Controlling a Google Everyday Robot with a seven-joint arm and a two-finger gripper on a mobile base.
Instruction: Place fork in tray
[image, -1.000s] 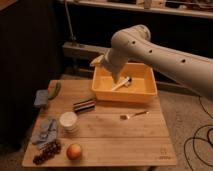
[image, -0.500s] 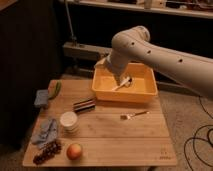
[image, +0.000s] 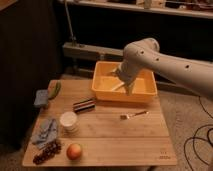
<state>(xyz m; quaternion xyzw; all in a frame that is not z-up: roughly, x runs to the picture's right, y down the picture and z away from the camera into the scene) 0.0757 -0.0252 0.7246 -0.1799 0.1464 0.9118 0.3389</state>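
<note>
Above the yellow-orange tray (image: 107, 96) hung the gripper (image: 128, 86), its jaws released and grasping nothing, a pale utensil (image: 118, 88) lying below. Outside, the fork (image: 134, 115) lay ungrasped on the desk (image: 115, 142), just in front of the tray. Risk: the jaws, being nearer the pale utensil, might seize it instead. Against a second earlier, the fork was unmoved and the arm had moved lower and sideways.

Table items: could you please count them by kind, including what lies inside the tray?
Utensils: 2, fork, pale utensil in the tray
Containers: 2, tray, white cup
Food: 3, round fruit, grapes, green vegetable
Cleaning: 2, blue sponge, blue cloth
Dark can: 1
Total: 10
Gripper, not counted, hangs above the tray.
</note>
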